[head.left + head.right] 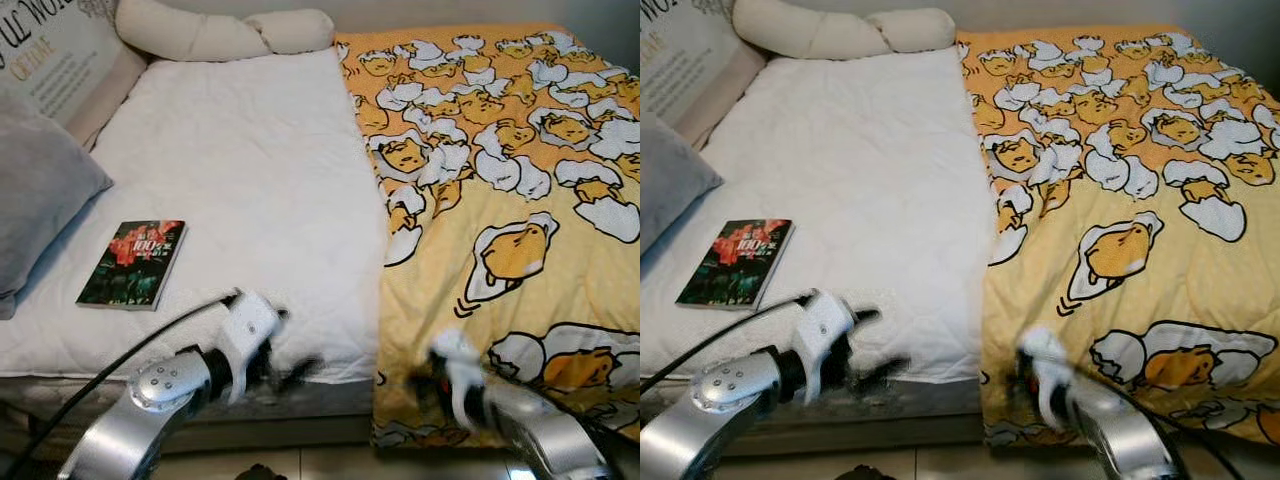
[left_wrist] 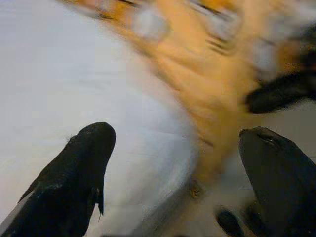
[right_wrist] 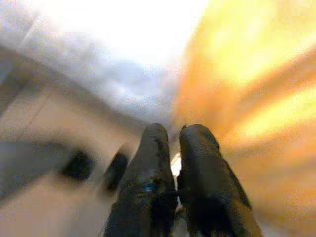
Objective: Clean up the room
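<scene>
The yellow blanket (image 1: 500,230) is spread over half the bed (image 1: 250,180) only, a book (image 1: 133,263) is left lying, the left pincer (image 2: 173,163) is held wide open, and the right pincer (image 3: 170,148) is nearly closed, holding nothing.

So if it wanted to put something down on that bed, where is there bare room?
The white mattress is bare between the book and the yellow blanket, up to the cream bolster. The grey pillow crowds the left edge, and the blanket covers the right half.
</scene>
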Motion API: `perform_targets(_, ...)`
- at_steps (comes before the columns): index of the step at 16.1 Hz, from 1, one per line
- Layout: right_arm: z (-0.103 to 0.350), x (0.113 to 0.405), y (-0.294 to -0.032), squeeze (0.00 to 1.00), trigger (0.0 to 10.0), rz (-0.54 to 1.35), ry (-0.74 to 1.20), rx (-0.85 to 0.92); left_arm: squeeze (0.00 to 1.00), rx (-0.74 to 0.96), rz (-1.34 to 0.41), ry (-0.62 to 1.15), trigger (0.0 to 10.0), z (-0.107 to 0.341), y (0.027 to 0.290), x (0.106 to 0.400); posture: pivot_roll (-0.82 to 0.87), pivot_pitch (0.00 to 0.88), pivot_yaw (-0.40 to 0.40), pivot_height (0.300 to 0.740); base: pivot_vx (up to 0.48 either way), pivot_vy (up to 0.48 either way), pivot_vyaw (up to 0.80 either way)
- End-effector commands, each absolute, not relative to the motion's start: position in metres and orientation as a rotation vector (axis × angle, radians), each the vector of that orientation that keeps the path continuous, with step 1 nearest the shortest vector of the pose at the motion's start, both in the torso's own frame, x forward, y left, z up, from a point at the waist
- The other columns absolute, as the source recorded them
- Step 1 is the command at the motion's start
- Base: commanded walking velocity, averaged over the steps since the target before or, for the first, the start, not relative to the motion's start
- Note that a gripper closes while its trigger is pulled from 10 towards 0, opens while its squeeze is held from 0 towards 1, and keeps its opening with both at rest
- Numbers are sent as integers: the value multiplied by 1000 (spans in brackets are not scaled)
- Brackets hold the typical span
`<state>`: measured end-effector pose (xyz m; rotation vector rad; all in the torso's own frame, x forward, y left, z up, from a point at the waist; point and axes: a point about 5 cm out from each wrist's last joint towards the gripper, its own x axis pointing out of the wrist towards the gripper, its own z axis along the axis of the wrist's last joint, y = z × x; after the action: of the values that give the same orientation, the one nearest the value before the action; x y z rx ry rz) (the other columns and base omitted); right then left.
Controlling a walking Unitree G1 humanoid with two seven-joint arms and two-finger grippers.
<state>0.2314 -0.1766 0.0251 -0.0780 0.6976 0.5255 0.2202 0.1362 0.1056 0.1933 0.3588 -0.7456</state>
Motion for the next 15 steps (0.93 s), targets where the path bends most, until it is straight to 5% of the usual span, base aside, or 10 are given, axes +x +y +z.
perform_targets(1, 41, 244, -186, 1000, 10000, 389, 572, -76, 420, 186, -543, 325, 10000, 107, 152, 233, -25, 0, 55, 740, 0, 0, 0)
perform_targets(4, 59, 253, -192, 1000, 10000, 190, 424, -55, 416, 153, -356, 216, 10000, 120, 160, 244, -40, 0, 50, 740, 0, 0, 0)
perform_targets(6, 70, 253, -194, 1000, 10000, 72, 330, 21, 345, 128, -276, 175, 10000, 126, 163, 248, -63, 0, 49, 740, 0, 0, -800)
perform_targets(10, 86, 246, -185, 1000, 10000, 16, 222, 49, 365, 142, -212, 138, 10000, 130, 169, 249, -67, 0, 25, 740, 0, 0, -800)
perform_targets(12, 93, 247, -177, 1000, 10000, 45, 187, 76, 443, 119, -194, 139, 10000, 133, 171, 247, -55, 0, 12, 740, 0, 0, -800)
perform_targets(13, 94, 247, -174, 1000, 10000, 65, 186, 60, 773, 115, -188, 136, 10000, 134, 171, 246, -43, 0, -5, 740, 0, 0, -800)
perform_targets(15, 97, 246, -168, 1000, 10000, 96, 183, 67, 835, 157, -235, 119, 10000, 136, 170, 245, -21, 0, -23, 740, 0, 0, -800)
